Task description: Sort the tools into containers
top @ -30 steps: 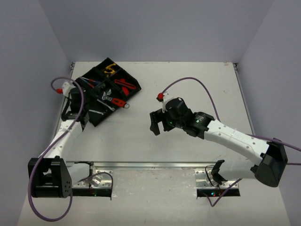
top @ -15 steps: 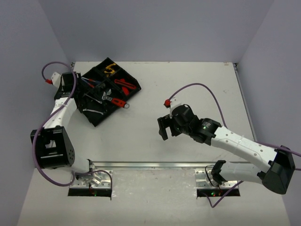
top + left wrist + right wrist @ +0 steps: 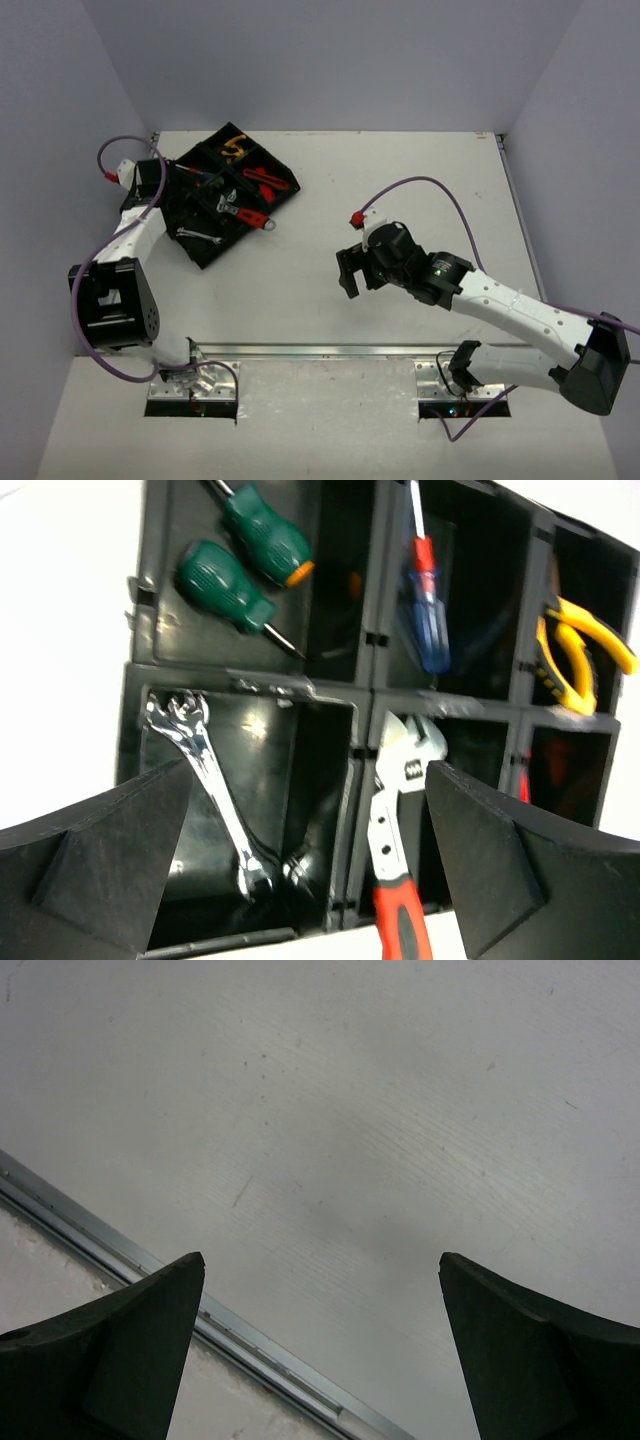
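Left gripper [image 3: 308, 780]: spread wide, empty, nearest the tray [image 3: 365, 695]; wrench [image 3: 395, 850] lower centre of frame, lengthwise top-to-bottom. Right gripper [image 3: 320, 1260]: spread, empty, well apart over tabletop [image 3: 400, 1110].

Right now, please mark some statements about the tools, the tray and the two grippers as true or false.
1. Two green screwdrivers share one compartment of the tray. True.
2. The right gripper holds a spanner. False: it is open and empty, over bare table.
3. The yellow pliers lie on the table outside the tray. False: they lie inside a compartment.
4. The silver spanner and the red-handled wrench lie in neighbouring compartments. True.
5. The left gripper is open. True.
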Robot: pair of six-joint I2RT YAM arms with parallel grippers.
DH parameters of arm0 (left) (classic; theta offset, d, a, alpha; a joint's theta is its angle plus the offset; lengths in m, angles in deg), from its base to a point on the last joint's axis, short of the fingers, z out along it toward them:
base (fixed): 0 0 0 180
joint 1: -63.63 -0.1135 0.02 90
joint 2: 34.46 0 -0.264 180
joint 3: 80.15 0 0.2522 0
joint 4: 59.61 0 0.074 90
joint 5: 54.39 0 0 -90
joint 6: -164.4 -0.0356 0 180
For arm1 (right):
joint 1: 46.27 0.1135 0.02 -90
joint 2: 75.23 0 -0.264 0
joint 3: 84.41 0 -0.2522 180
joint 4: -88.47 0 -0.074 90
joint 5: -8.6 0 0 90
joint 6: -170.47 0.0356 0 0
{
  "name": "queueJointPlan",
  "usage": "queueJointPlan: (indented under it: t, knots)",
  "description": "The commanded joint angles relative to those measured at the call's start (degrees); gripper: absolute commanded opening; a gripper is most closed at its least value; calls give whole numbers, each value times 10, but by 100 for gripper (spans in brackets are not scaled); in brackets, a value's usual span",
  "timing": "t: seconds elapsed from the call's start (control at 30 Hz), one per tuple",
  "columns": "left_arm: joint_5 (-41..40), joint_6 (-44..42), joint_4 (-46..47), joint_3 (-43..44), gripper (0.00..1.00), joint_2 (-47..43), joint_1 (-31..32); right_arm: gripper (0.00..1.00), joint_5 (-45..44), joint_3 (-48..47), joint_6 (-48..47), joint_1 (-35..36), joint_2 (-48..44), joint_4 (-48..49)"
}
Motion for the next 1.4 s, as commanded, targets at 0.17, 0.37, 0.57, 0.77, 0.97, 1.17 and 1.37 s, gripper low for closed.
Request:
queueJointPlan:
  t: [0.17, 0.37, 0.57, 0.77, 0.97, 1.17, 1.37]
  knots:
    - [251, -128, -6, -23, 100, -256, 30, 99, -160, -54, 9, 0, -68, -52]
    - [186, -248, -96, -49, 100, -377, 71, 99, -332, -80, -45, 0, -129, -96]
    - [113, -309, -7, -161, 100, -540, 141, 99, -352, -87, -36, 0, -211, -171]
    - [105, -323, -30, -213, 100, -626, 186, 99, -368, -19, -43, 0, -290, -163]
    - [-47, -323, -45, -246, 100, -736, 273, 99, -385, 20, -26, 0, -334, -167]
    - [-78, -314, -60, -257, 100, -766, 282, 99, -391, 42, -4, 0, -330, -159]
    - [-74, -314, -60, -257, 100, -753, 282, 99, -432, 53, -1, 0, -314, -155]
